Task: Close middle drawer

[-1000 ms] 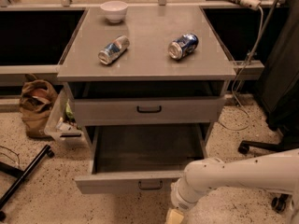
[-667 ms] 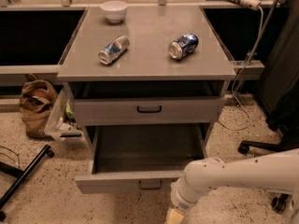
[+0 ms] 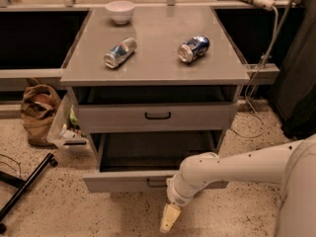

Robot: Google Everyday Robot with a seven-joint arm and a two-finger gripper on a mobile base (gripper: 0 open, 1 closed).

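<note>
Open floor [image 3: 89, 214] around the tool [image 3: 169, 217], low before the pulled-out middle drawer [image 3: 118, 181].

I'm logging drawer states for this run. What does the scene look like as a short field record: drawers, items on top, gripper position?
middle drawer: pulled far out, dark inside showing
upper drawer: front nearly in, dark gap above it
cabinet top: carries three items
left can: lying on its side
right can: lying on its side
bowl: white, upright, at the back edge
gripper: low in front of the middle drawer's front, pointing down towards the floor
arm: reaches in from the right
</note>
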